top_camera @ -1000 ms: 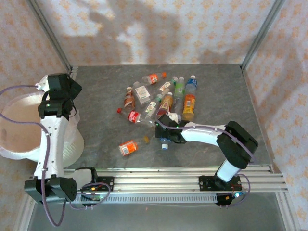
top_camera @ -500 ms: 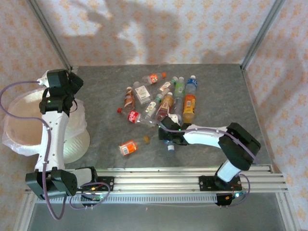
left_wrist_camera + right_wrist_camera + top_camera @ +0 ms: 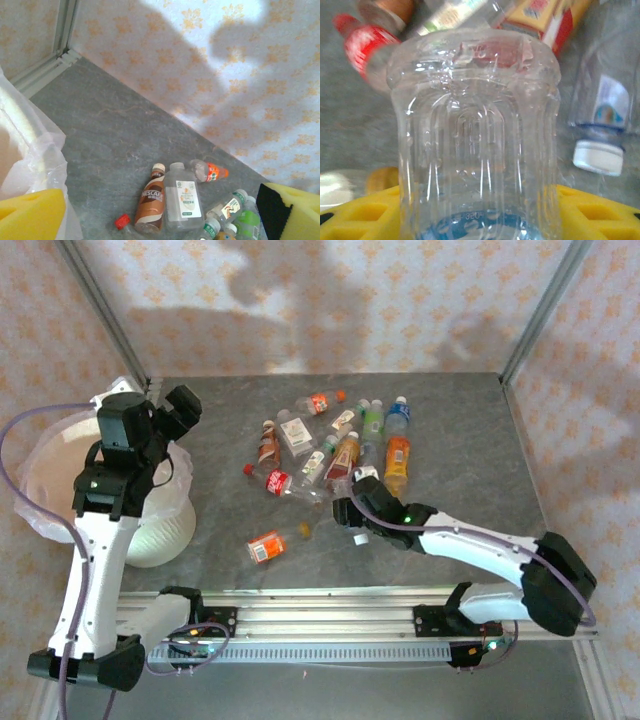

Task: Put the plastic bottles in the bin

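My right gripper (image 3: 475, 222) is shut on a clear ribbed plastic bottle (image 3: 475, 130), base outward, with a yellow pad (image 3: 355, 215) pressed against each side. In the top view that gripper (image 3: 346, 508) sits at the near edge of the pile of plastic bottles (image 3: 345, 440). An orange-labelled bottle (image 3: 268, 545) lies alone nearer the front. The pale bin (image 3: 160, 530) with its white bag stands at the left. My left gripper (image 3: 185, 405) hangs open over the bin's right rim, nothing between its yellow fingers (image 3: 30, 215).
The left wrist view takes in a brown Nescafe bottle (image 3: 152, 197), a square clear bottle (image 3: 182, 197) and an orange-labelled one (image 3: 210, 171) on the grey table (image 3: 115, 130). Patterned walls close off the back and sides. A white-capped bottle (image 3: 597, 150) lies just right of the held one.
The right gripper has closed on the clear bottle and its arm has lifted it. The left arm has risen over the bin's right rim, still open.
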Action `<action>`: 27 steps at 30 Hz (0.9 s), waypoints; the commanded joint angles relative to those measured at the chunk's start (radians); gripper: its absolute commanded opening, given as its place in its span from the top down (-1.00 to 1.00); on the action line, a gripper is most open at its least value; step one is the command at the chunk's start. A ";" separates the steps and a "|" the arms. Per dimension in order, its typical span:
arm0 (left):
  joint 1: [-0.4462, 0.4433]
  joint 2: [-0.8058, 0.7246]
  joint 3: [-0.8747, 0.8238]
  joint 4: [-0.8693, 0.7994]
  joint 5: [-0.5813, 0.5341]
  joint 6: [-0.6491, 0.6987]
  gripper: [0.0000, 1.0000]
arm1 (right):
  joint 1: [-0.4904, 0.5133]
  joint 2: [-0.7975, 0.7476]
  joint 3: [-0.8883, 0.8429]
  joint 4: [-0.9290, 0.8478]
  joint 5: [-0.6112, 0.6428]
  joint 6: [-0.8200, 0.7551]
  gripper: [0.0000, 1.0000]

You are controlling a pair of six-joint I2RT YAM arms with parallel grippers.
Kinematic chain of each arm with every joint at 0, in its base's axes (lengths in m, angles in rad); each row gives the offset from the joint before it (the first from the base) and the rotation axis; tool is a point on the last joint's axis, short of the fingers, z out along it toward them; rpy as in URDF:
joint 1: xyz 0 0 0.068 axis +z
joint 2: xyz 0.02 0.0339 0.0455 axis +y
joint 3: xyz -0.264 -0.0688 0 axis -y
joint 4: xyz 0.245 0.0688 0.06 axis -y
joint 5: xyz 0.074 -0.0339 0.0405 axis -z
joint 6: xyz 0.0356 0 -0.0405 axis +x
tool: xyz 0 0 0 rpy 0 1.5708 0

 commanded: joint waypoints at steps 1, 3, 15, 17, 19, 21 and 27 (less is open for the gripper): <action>-0.003 0.005 0.022 -0.064 -0.036 0.041 -1.00 | -0.001 -0.029 0.036 0.039 -0.019 -0.031 -0.20; -0.003 0.014 0.040 -0.086 -0.041 0.040 -1.00 | -0.001 -0.041 0.055 0.045 -0.029 -0.029 -0.20; -0.098 -0.065 -0.059 0.306 0.658 -0.047 -1.00 | -0.089 -0.035 0.157 0.611 -0.269 0.156 -0.18; -0.184 -0.081 -0.082 0.293 0.644 0.025 -1.00 | -0.116 -0.011 0.186 0.738 -0.297 0.215 -0.18; -0.248 -0.094 -0.117 0.322 0.670 0.044 -1.00 | -0.141 0.008 0.224 0.811 -0.328 0.263 -0.18; -0.302 -0.102 -0.167 0.400 0.724 0.038 -1.00 | -0.165 0.027 0.278 0.842 -0.374 0.311 -0.17; -0.396 -0.079 -0.231 0.526 0.813 0.106 -1.00 | -0.173 0.053 0.374 0.943 -0.494 0.448 -0.17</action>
